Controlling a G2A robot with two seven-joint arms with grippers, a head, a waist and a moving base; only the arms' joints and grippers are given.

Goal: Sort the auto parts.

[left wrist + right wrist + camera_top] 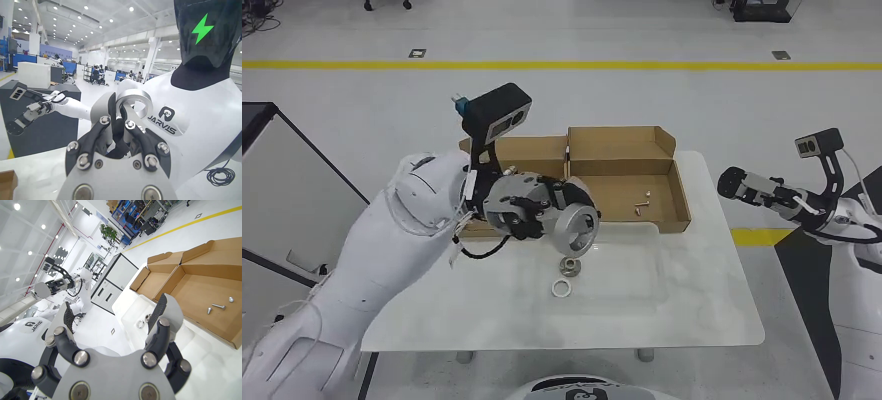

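Observation:
My left gripper point(560, 222) is shut on a large silver metal ring point(577, 230), held in the air over the table's left-middle, in front of the left cardboard box point(532, 160). In the left wrist view one finger sits inside the large ring point(135, 102) and the other outside it. A small metal bushing point(570, 266) and a thin small ring point(561, 288) lie on the table below. The right cardboard box point(662, 205) holds a few bolts point(642, 200). My right gripper point(729, 183) hangs open and empty past the table's right edge, its fingers point(160, 309) wide apart.
A shallow pale tray point(642, 290) takes up the table's middle, and the small parts lie at its left end. The white table point(722, 320) has free room at the front and right. A light grey cabinet point(282, 190) stands left of the table.

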